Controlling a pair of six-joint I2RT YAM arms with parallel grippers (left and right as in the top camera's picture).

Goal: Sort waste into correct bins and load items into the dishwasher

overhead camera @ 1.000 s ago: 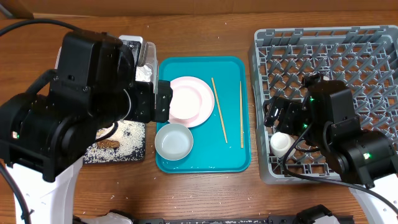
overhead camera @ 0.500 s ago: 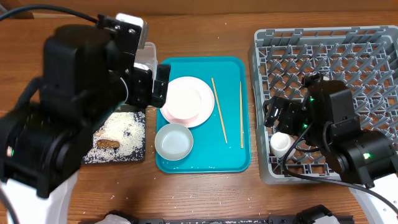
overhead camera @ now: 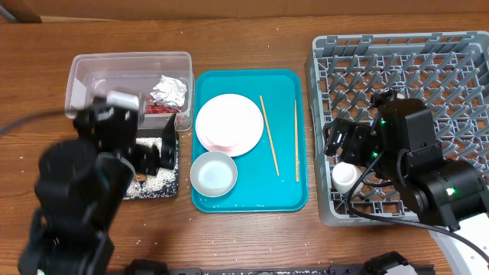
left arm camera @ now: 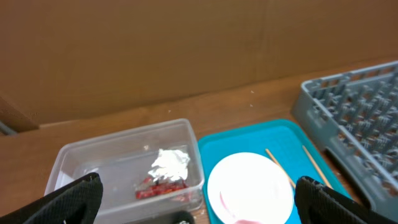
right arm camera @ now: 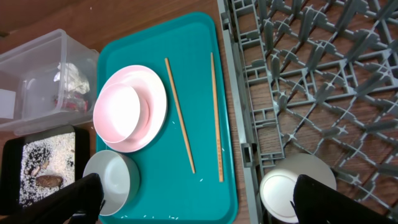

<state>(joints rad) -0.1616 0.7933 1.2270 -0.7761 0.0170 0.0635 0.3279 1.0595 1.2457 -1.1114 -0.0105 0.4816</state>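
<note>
The clear tub [overhead camera: 92,76] holds the crumpled tissue [overhead camera: 170,90] and the red-and-white wrapper [overhead camera: 157,109]; both also show in the left wrist view [left arm camera: 169,164]. Rice grains with brown bits lie in the black tray [overhead camera: 157,182]. On the teal tray [overhead camera: 252,200], a pink bowl sits on the pink plate [overhead camera: 220,145], with another bowl [overhead camera: 213,173] and two chopsticks [overhead camera: 269,134] nearby. The white cup [overhead camera: 345,176] sits in the grey dish rack [overhead camera: 412,69]. My left gripper [overhead camera: 155,149] is open and empty above the black tray. My right gripper [overhead camera: 340,145] is open and empty above the cup [right arm camera: 297,196].
The teal tray lies between the bins and the rack. The rack's near-left wall [right arm camera: 239,124] borders the tray. A brown cardboard wall [left arm camera: 186,50] stands behind the table. Scattered grains lie on the teal tray's front [right arm camera: 168,216] and on the wood by the black tray.
My left arm has pulled back from over the tub and plate toward the front left, uncovering the tub and its waste. The right arm has not moved.
</note>
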